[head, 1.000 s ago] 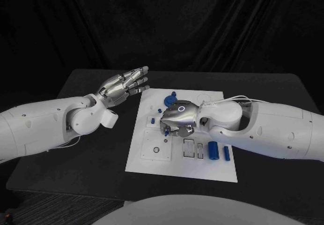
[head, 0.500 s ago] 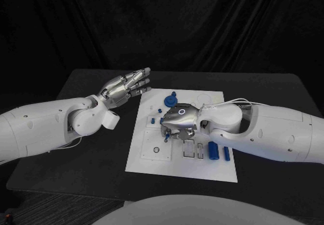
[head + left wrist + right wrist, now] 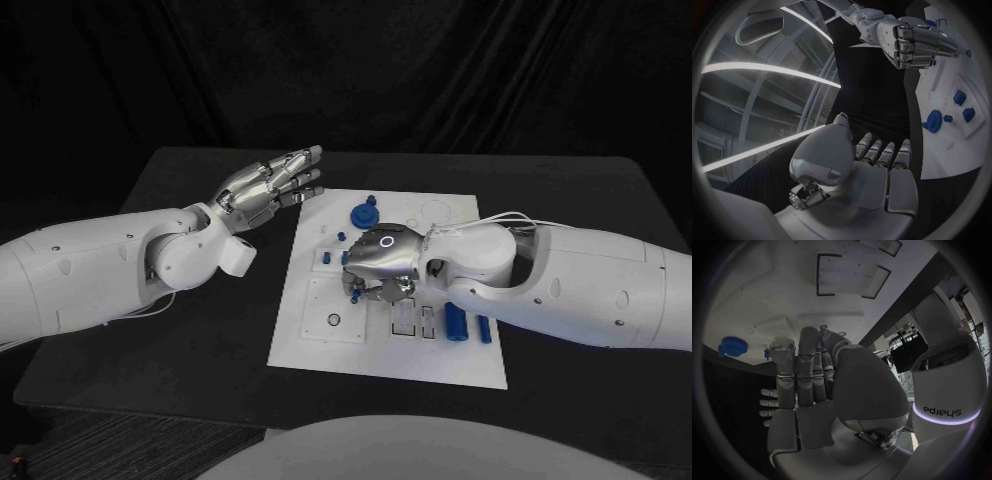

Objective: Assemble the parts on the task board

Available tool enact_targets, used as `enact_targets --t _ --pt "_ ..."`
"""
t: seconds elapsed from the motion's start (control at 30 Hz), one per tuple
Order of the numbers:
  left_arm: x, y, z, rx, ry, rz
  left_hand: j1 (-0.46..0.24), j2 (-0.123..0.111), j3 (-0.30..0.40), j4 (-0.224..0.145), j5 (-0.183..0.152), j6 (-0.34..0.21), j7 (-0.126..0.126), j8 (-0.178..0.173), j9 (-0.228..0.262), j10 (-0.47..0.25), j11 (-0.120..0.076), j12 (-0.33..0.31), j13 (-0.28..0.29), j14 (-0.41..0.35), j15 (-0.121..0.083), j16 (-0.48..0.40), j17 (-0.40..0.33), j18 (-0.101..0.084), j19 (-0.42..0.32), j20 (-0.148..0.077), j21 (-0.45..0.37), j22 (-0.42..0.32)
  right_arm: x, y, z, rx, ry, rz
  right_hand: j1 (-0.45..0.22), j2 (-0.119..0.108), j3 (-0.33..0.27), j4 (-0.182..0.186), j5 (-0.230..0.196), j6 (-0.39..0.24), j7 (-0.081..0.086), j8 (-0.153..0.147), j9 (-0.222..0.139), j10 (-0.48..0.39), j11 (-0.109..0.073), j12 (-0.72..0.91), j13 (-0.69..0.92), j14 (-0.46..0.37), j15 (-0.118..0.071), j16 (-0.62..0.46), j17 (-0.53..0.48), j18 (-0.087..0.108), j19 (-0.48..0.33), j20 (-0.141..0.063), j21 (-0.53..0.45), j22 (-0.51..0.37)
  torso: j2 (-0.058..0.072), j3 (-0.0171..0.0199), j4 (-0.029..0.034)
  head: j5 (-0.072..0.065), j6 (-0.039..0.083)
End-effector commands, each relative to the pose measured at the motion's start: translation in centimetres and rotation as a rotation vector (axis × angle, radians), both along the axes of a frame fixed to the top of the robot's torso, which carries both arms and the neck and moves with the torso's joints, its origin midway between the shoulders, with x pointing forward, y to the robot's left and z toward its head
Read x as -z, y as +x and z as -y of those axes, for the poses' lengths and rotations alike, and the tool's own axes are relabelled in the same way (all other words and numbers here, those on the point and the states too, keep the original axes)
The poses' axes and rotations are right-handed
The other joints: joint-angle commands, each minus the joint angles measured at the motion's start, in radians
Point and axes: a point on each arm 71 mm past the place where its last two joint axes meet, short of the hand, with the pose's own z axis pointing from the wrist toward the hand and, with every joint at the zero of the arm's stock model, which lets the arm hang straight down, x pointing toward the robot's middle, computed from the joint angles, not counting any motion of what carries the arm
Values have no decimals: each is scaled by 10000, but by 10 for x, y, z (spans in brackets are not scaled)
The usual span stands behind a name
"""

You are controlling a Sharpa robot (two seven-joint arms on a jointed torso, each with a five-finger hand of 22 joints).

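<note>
The white task board (image 3: 378, 358) lies in the middle of the black table. My right hand (image 3: 379, 260) hangs low over its centre with the fingers curled down. A sliver of a small blue part (image 3: 822, 344) shows between its fingertips; the same blue part (image 3: 351, 284) pokes out under the hand. My left hand (image 3: 268, 186) is raised above the table beside the board's far left corner, fingers straight and apart, holding nothing. A blue gear-like part (image 3: 361, 213) sits at the board's far end. Two blue cylinders (image 3: 457, 322) lie near its right edge.
Small blue pieces (image 3: 327, 257) stand on the board's left side, next to rectangular recesses (image 3: 401, 313) and a square plate with a hole (image 3: 335, 319). Black table (image 3: 173, 340) lies bare to the left and right of the board. The left wrist view shows the gear (image 3: 932, 121) and my curled right hand (image 3: 912, 41).
My right hand has crept slightly toward the near side of the board. My left hand has stayed where it was.
</note>
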Motion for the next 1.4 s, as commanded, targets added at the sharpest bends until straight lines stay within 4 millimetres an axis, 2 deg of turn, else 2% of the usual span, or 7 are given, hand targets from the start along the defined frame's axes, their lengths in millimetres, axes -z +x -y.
enact_targets --t 0.03,0.5,0.83,1.4 --pt "0 -1 1 65 -73 24 -4 92 -36 40 68 66 11 47 10 34 19 42 16 29 55 48 14 -64 27 -13 12 19 1 0 0 142 -87 58 -46 -16 -6 15 38 186 132 4 326 -22 69 -49 -17 -45 42 -49 -20 -115 3 48 -51 -21 -5 -4 -4 17 1" --pt "1 -1 2 140 -97 -3 -10 95 -43 39 71 128 61 68 20 32 11 47 16 38 66 57 17 -67 41 -12 19 35 3 1 0 217 -204 14 -62 -29 -8 18 46 151 145 -32 314 -48 84 -75 -23 -88 55 -116 -81 -111 -23 58 -99 -32 -5 1 -4 31 1" --pt "1 -1 2 221 -125 -42 -40 120 -56 46 57 211 193 100 31 9 -42 49 12 32 69 55 14 -74 66 -13 30 54 4 0 -1 208 -274 -40 -63 -38 -8 15 46 132 149 -51 308 -56 86 -83 -23 -105 60 -138 -98 -108 -38 64 -128 -40 -4 -15 0 46 1" --pt "2 -1 2 303 -158 -75 -144 174 -98 65 -27 328 375 150 45 -5 -132 62 12 30 59 58 14 -91 93 -15 41 68 9 -1 -3 228 -302 -128 -80 -39 -7 19 50 55 170 -118 284 -19 86 -68 -5 -145 66 -184 -134 -95 -79 73 -212 -62 -4 0 -4 95 1"
